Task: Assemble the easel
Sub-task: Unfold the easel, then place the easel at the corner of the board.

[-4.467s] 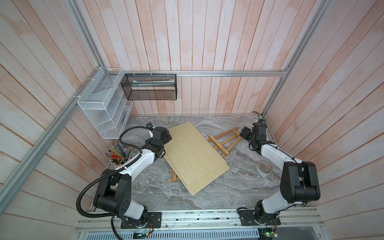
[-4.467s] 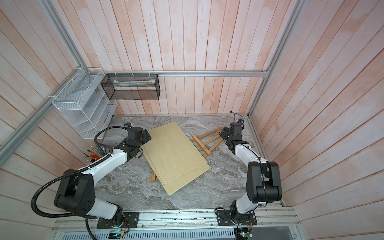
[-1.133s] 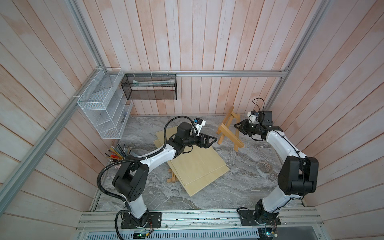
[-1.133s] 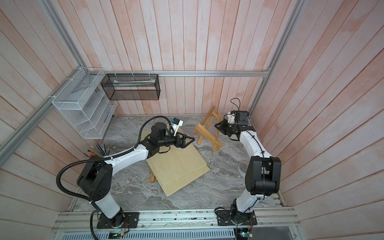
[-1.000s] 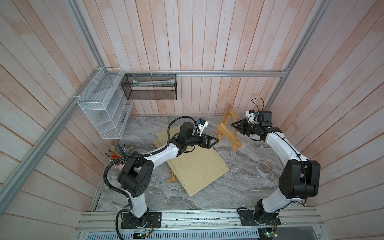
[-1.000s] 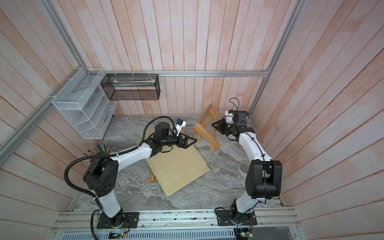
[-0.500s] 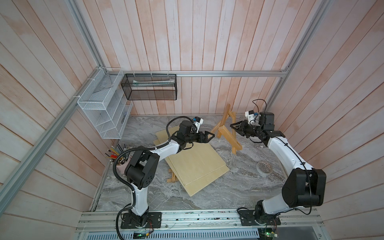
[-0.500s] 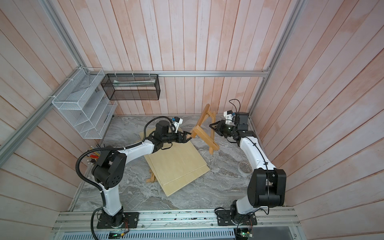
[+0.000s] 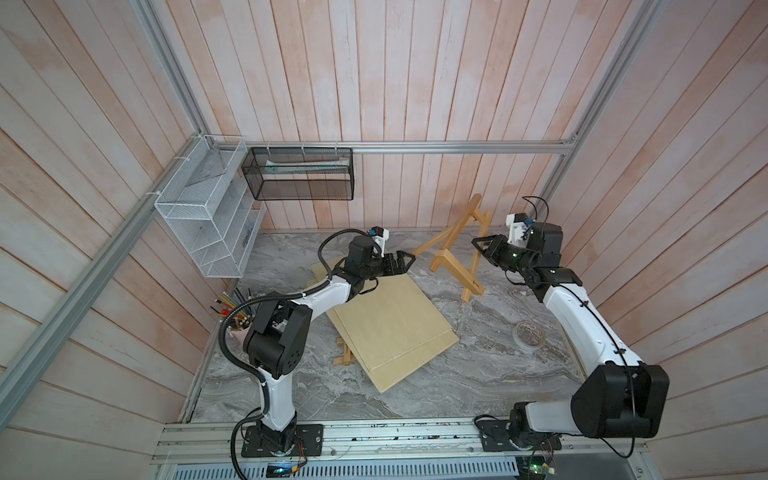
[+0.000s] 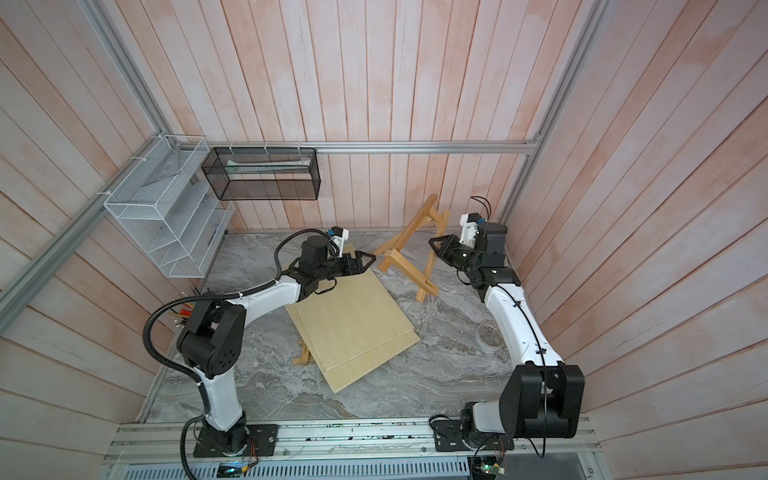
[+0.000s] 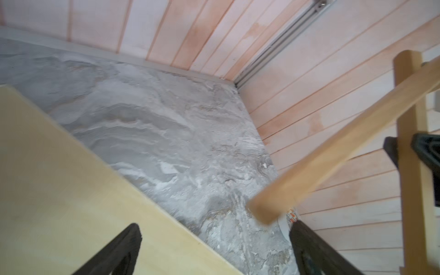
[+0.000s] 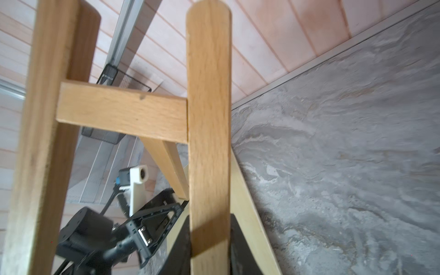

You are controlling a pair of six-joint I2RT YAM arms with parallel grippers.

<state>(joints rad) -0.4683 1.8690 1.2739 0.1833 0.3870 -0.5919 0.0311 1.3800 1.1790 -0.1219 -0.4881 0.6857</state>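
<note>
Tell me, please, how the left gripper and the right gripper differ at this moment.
The left gripper is wide open and holds nothing; the right gripper is shut on a leg of the easel. The left gripper reaches over the pale boards toward the free end of an easel slat, while the right gripper holds the easel tilted up. Both are black and point at the easel from opposite sides.
</note>
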